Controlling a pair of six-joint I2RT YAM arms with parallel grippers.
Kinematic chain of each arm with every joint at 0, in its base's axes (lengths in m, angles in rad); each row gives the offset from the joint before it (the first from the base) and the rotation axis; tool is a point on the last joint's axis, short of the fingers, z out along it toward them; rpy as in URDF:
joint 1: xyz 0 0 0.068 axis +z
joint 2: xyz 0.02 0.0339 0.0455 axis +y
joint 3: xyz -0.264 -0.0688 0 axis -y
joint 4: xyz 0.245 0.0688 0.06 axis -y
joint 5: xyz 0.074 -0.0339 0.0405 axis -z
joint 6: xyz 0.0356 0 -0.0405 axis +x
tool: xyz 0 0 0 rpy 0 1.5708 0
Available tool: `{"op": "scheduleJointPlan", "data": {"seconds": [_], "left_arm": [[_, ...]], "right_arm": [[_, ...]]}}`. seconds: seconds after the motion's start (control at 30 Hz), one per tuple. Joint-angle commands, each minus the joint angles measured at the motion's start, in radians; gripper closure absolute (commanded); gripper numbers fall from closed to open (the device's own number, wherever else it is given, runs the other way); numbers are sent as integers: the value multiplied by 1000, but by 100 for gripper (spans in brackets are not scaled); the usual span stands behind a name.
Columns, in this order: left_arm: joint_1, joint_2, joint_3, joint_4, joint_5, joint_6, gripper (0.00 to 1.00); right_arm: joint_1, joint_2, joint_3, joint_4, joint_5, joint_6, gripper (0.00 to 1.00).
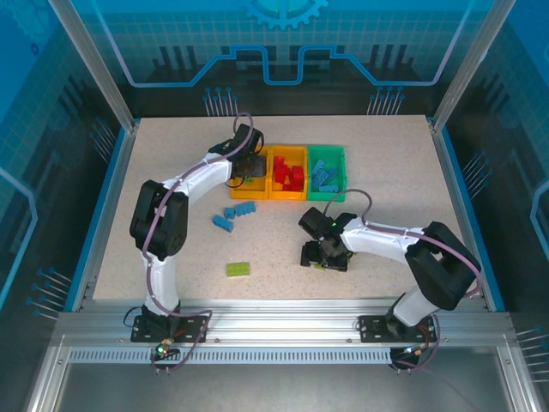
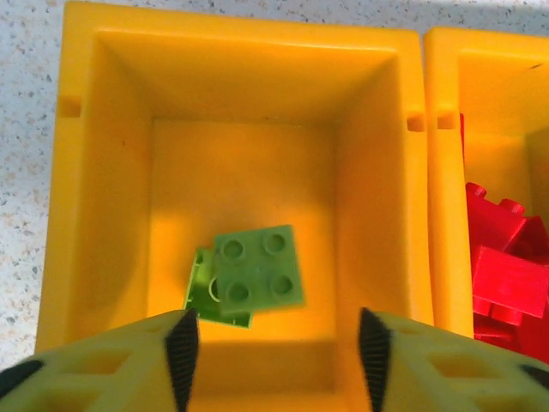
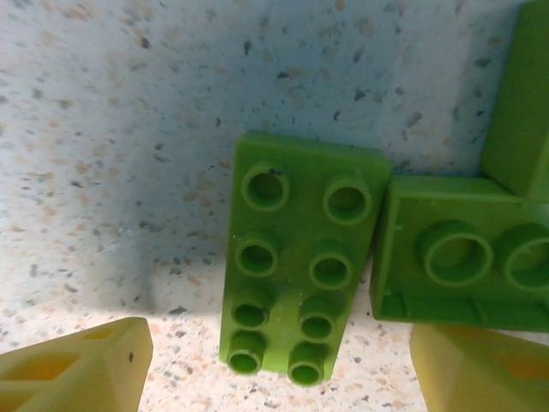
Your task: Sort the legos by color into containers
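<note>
1. Left gripper (image 2: pixel 279 343): jaws apart and empty above the glossy orange-yellow bin (image 2: pixel 94 172). Two studded lime green bricks (image 2: pixel 257 268) lie directly beneath, so the drop appears complete.
2. Right gripper (image 3: pixel 283 369): jaws spread, holding nothing, straddling a smooth eight-stud lime brick (image 3: pixel 300 266) on the speckled bench (image 3: pixel 111 129). A rectangular brick (image 3: pixel 455 257) sits just beside its right finger.
3. Next move, as judged: descend, then close across the narrow width.

The yellow bin (image 2: pixel 103 172) is moulded plastic, smooth with a soft sheen. The lime brick (image 3: pixel 296 266) is glossy plastic with fine scuffs. The tabletop (image 3: pixel 111 129) is matt and speckled like stone. The fingers (image 3: pixel 77 369) of my right gripper (image 3: pixel 279 343) are matt yellow plastic. The frame rail (image 1: pixel 274 322) is brushed metal.
</note>
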Motion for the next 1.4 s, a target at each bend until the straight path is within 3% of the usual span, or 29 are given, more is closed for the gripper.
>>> {"op": "scheduleJointPlan", "data": {"seconds": [0.0,0.2,0.33,0.5,0.63,0.97,1.13,1.37], "left_arm": [[2,-23,23,-34,30,-16,33],[0,-165,-105,-20,34,-19,1],[-11,-282,-216,-13,17,-10,1],[-43,-432,-348,-52,-36,2,1],[-47,-567,-495,-63,-58,-39,1],[-112,-881,-789,-145,-52,-191,1],[-206,-937,-871,-207,-50,-306,1],[-325,-923,-936,-212,-43,-421,1]], "right_arm": [[16,37,24,16,-1,31,20],[18,81,49,6,38,11,24],[17,126,95,-3,51,-22,36],[40,181,134,14,40,-35,59],[72,196,208,-4,58,-76,70],[74,214,510,-63,84,-253,72],[24,299,719,-54,58,-340,72],[-65,553,1075,-88,-60,-401,72]]}}
